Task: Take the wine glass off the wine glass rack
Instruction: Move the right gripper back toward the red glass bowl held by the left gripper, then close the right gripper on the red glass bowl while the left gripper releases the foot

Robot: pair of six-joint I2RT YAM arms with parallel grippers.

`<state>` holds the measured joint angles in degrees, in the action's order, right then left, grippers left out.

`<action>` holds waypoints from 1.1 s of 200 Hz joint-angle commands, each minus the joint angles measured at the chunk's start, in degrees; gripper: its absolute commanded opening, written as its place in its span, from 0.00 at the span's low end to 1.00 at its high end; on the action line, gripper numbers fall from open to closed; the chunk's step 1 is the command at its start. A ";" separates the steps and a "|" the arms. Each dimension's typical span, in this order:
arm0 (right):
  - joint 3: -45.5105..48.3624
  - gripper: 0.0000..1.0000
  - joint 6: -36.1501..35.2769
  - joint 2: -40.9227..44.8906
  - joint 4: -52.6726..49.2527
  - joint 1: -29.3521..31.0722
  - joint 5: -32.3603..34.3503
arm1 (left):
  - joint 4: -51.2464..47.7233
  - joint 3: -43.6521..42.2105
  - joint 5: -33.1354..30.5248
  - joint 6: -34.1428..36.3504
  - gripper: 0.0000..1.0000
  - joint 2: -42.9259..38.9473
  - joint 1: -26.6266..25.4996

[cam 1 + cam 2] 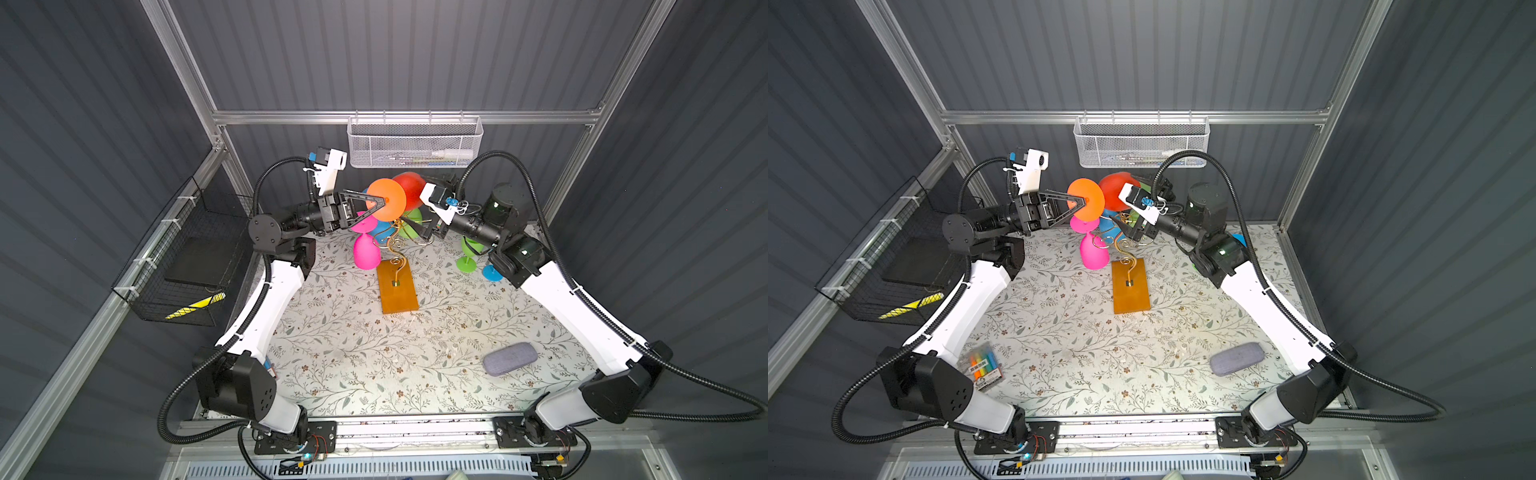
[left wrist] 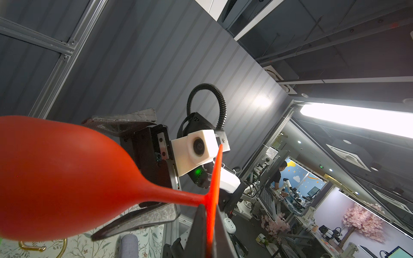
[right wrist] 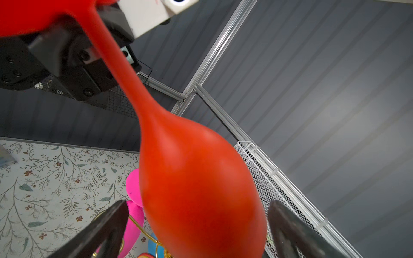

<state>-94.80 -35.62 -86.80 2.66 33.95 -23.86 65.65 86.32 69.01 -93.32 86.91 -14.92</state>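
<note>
The orange-red wine glass (image 3: 196,178) hangs sideways just above the wine glass rack (image 1: 398,286). The left gripper (image 1: 383,200) pinches its foot flat, and the right gripper (image 3: 197,203) gapes wide around the bowl. It looks light, smooth and slippery, so I'd hold it by the stem.

A wine glass (image 1: 411,187) sideways between both grippers, foot at the tips of the left gripper (image 1: 383,202), bowl between the spread jaws of the right gripper (image 3: 201,230), wine glass rack (image 1: 399,297) on the table (image 1: 353,353) below them, a second glass (image 1: 365,253) hanging under the left gripper, mesh basket (image 1: 415,145) on the wall beyond.
</note>
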 commanded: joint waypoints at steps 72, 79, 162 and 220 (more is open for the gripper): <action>-8.20 0.97 -1.04 -5.56 -1.80 0.29 -0.01 | 6.88 1.08 -1.07 -4.74 0.00 0.09 0.24; -8.29 0.96 -1.03 -5.74 -2.00 0.27 0.04 | 7.66 1.34 -1.23 -5.43 0.00 0.31 0.24; -6.17 0.77 -1.24 -3.93 -3.64 1.35 2.02 | 9.04 1.92 -1.58 -6.49 0.07 2.03 0.24; -3.54 0.69 -0.37 -0.50 -9.15 3.41 9.17 | 2.42 1.92 -1.43 0.88 0.55 1.27 0.33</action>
<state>-99.33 -37.52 -90.37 -4.10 36.69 -19.18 70.30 86.43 67.11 -97.23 88.79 -14.70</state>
